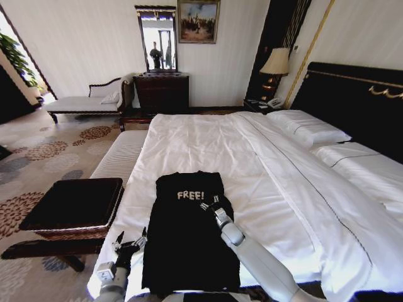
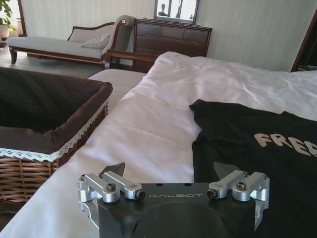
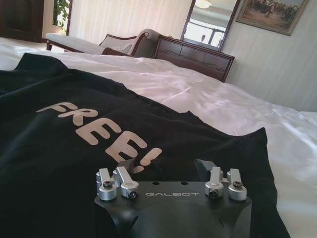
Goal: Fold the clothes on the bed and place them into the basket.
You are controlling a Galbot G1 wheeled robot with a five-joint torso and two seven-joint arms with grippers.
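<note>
While my right gripper [image 1: 209, 202] hovers spread over the black FREE! T-shirt [image 1: 189, 233] on the bed [image 1: 252, 157], my left gripper [image 1: 129, 242], also spread, waits beside the wicker basket [image 1: 75, 207]; pinching sheet with shirt could spoil the fold.

The bed [image 1: 208, 145], broad and dressed in white sheets, carries a black T-shirt [image 1: 189, 233] spread flat near its near-left edge, "FREE!" lettering toward the far end. White pillows [image 1: 308, 131] lie at the far right by the black headboard [image 1: 352, 100].
</note>
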